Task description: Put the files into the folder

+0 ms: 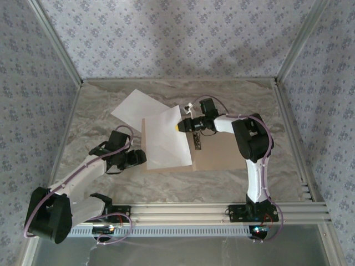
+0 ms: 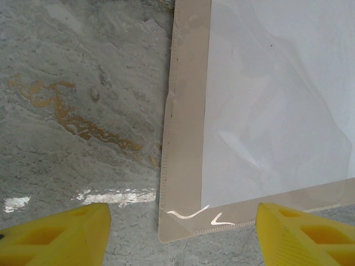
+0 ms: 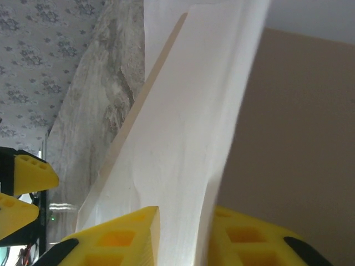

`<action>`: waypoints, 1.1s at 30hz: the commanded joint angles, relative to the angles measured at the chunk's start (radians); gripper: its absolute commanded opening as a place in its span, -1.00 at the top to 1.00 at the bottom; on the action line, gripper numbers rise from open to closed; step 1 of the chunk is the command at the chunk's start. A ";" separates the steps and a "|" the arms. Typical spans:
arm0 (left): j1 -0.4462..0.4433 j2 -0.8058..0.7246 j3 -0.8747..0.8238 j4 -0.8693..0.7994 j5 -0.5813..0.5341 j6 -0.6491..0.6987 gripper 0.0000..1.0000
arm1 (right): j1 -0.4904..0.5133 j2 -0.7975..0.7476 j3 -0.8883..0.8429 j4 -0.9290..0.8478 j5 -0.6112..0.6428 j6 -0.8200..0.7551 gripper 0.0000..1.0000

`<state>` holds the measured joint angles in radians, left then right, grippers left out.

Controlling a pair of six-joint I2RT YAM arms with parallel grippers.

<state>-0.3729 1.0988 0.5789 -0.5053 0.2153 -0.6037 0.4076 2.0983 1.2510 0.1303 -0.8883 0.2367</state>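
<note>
Right pincer (image 1: 180, 127): closing on the far-right corner of the top sheet (image 1: 166, 141), paper running between my two fingers, that corner lifted off the folder (image 1: 222, 155). Left pincer (image 1: 138, 158): jaws apart, holding nothing, hovering at the folder's near-left corner.

Position: the folder lies open at the middle of the table (image 1: 100, 116). The top sheet covers its left half. The second sheet (image 1: 136, 106) lies on the table by the folder's far-left corner, not yet filed.

Orientation: the top sheet's long axis runs from near edge to far edge, tilted slightly. The folder's long axis runs left to right, its spine at the clip (image 1: 197, 141).

Risks (judgement):
- A one-corner grip may crease the sheet or let it slip.
- Any pull could skew the sheet off the left half.
- Nothing pins the folder, so it may slide with the paper.
</note>
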 commanded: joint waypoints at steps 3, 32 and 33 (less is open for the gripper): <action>0.006 -0.021 0.009 -0.030 -0.016 -0.006 -0.40 | 0.014 0.011 0.046 -0.104 0.054 -0.066 0.62; 0.006 -0.022 0.015 -0.033 -0.013 -0.007 -0.40 | 0.011 -0.091 -0.131 0.126 0.078 0.047 0.95; 0.006 -0.021 0.015 -0.033 -0.012 -0.006 -0.40 | 0.010 -0.092 -0.136 0.136 0.077 0.052 0.95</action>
<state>-0.3729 1.0855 0.5789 -0.5213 0.2153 -0.6037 0.4129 2.0365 1.1328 0.2070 -0.7990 0.2546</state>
